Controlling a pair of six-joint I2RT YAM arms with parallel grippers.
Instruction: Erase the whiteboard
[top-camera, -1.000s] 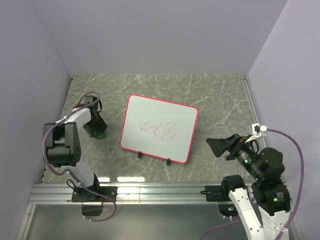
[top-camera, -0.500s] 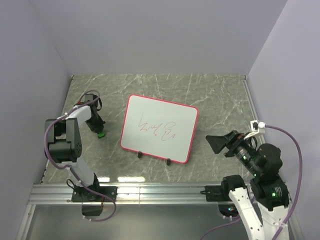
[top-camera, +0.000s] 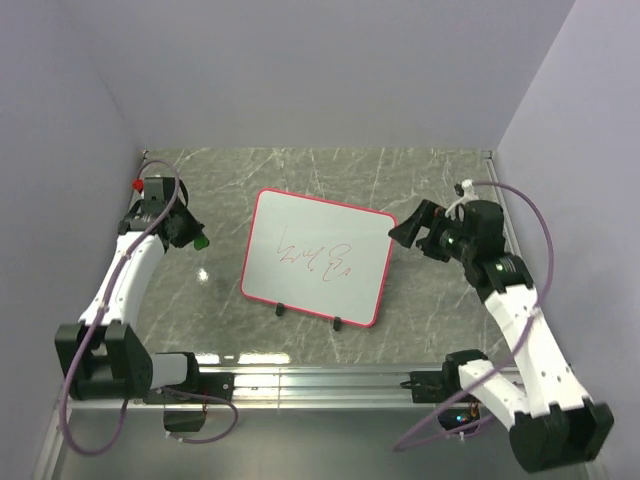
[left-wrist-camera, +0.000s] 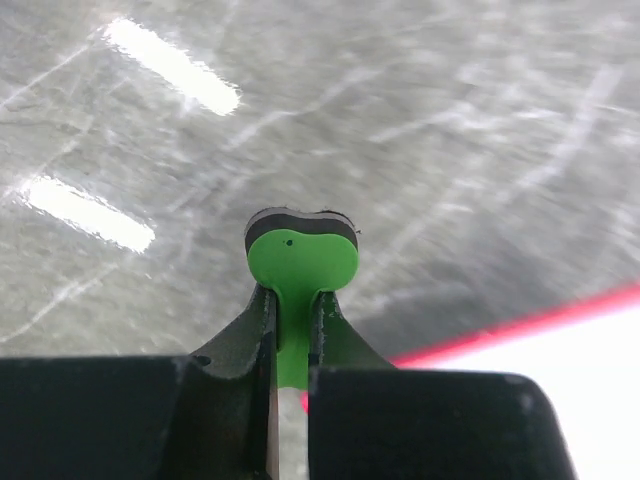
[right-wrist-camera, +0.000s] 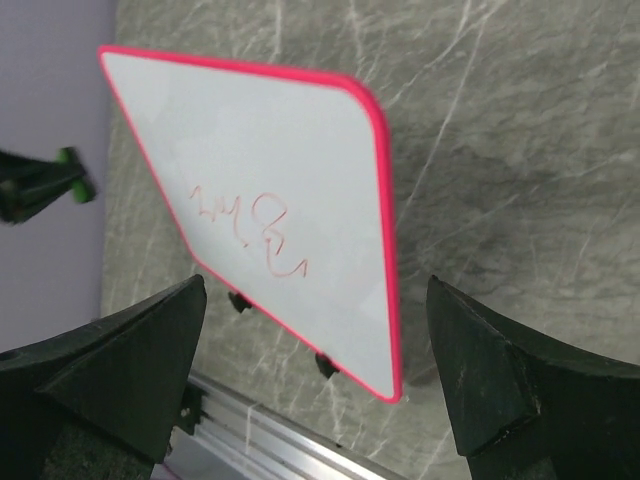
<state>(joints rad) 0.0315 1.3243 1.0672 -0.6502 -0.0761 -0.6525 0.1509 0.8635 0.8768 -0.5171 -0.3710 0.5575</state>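
From above, we see the whiteboard (top-camera: 300, 225) propped at a tilt near the middle of the marbled surface (top-camera: 440, 190), its red-and-black scribble (top-camera: 315, 262) untouched, so we judge that none of the wiping has been done. Only the tool is in hand: the left pincer (top-camera: 198, 241) is clamped on the green eraser (top-camera: 202, 242), just beside the board's left edge but not yet over it. The right pincer (top-camera: 405, 232) stands spread apart and empty near the board's far right corner. In the left wrist view, the two fingers are pressed together on the eraser's (left-wrist-camera: 300, 255) thin green stem. Its dark pad faces away from the camera and it appears clear of the surface, with the pink-framed corner of the whiteboard (left-wrist-camera: 590, 350) at lower right. In the right wrist view, the fingers of the right pincer (right-wrist-camera: 316, 285) are wide apart and frame the whole board (right-wrist-camera: 250, 130). The scribble (right-wrist-camera: 250, 225) is plainly legible, and the eraser (right-wrist-camera: 66, 172) is a small green spot off its far side. What is left, as we judge it, is to carry the eraser onto the board and rub out all the marks. Against the frame a second earlier, the left arm has unfolded and brought its pincer up from the surface with the eraser. The right arm has swung from the near right up toward the board. Board and scribble sit where they were.
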